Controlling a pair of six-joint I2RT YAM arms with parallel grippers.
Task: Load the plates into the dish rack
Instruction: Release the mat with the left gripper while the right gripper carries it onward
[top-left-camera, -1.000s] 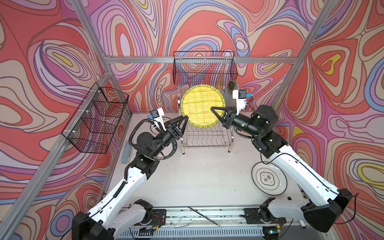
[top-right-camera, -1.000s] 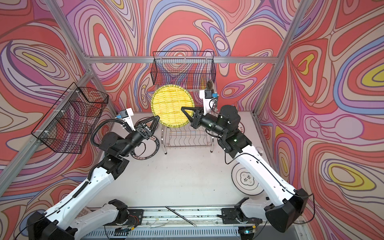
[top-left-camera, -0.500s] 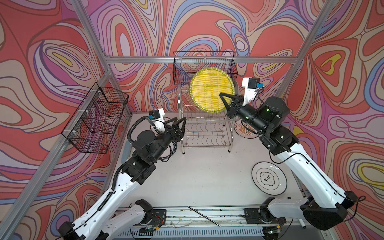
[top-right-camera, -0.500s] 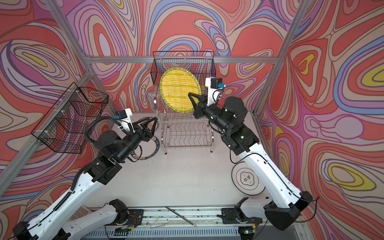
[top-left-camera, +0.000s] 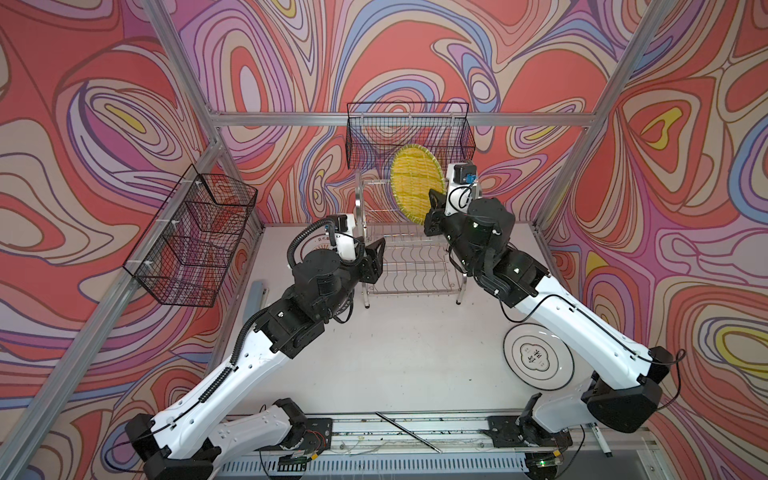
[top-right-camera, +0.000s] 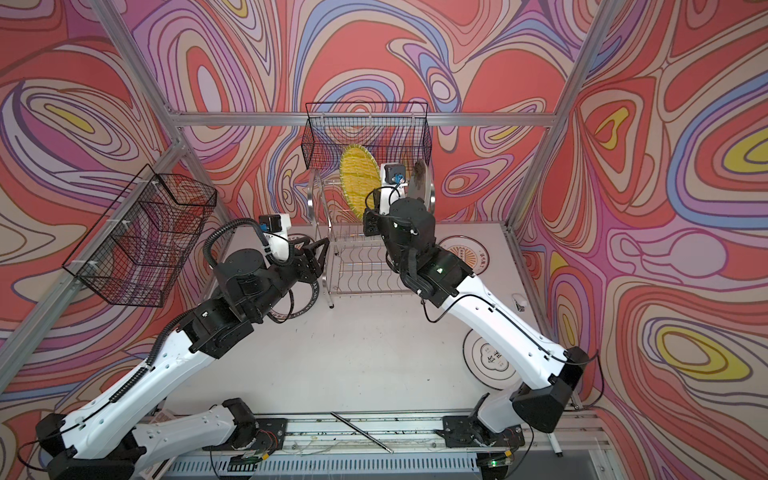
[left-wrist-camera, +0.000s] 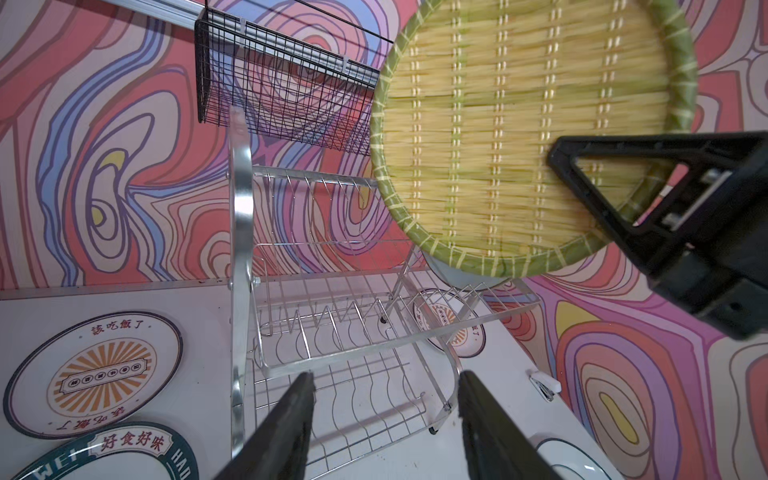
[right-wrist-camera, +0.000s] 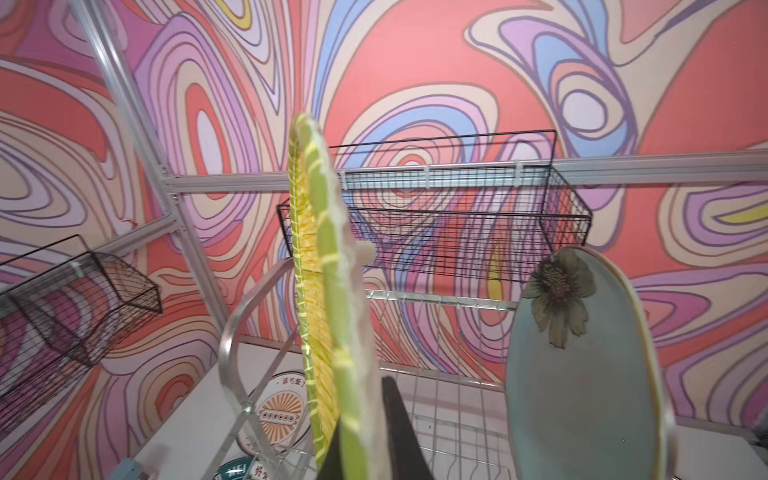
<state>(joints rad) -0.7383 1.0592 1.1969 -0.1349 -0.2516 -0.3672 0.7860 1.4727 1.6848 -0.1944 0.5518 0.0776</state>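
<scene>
My right gripper (right-wrist-camera: 357, 415) is shut on the lower rim of the yellow woven plate (top-left-camera: 415, 183), holding it upright and nearly edge-on above the upper tier of the chrome dish rack (top-left-camera: 409, 266). A pale aqua flower plate (right-wrist-camera: 582, 395) stands in the rack's right end. In front of the rack's left side, my left gripper (left-wrist-camera: 384, 378) hangs open and empty. On the table lie an orange-sunburst plate (left-wrist-camera: 89, 370) and a green-rimmed plate (left-wrist-camera: 124, 453) left of the rack. Another sunburst plate (top-right-camera: 469, 253) lies to its right and a black-ringed plate (top-left-camera: 536, 361) lies near the right arm.
A black mesh basket (top-left-camera: 409, 137) hangs on the back wall just above the rack, close to the yellow plate's top. Another basket (top-left-camera: 191, 237) hangs on the left wall. A small white item (top-right-camera: 519, 301) lies right of the rack, a grey-blue object (top-left-camera: 257, 297) at the table's left edge.
The right gripper has carried the yellow plate toward the back wall, turning it from face-on to nearly edge-on. The left gripper has stayed almost where it was.
</scene>
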